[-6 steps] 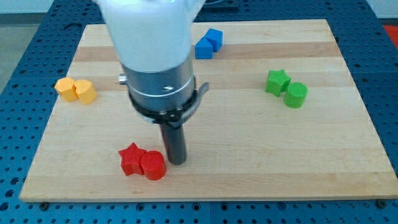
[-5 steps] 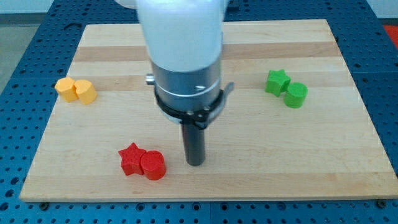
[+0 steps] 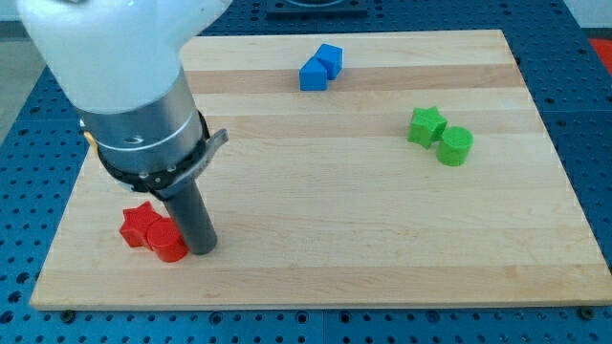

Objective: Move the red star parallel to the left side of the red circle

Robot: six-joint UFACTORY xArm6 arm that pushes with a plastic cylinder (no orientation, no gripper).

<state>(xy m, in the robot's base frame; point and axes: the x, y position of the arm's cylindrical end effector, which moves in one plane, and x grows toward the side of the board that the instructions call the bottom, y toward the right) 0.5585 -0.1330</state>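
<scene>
On the wooden tabletop, the red star sits near the view's lower left, touching the red circle at its 4 o'clock. My tip rests against the circle at its 3 o'clock side. The arm has no hand, only the rod. At 12 o'clock on the board sit two blue blocks, probably cubes. At about 2 o'clock, the green star touches the green cylinder.

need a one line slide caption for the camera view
My tip presses the right of the red circle, red star touching its left; blue and green blocks sit apart.
</scene>
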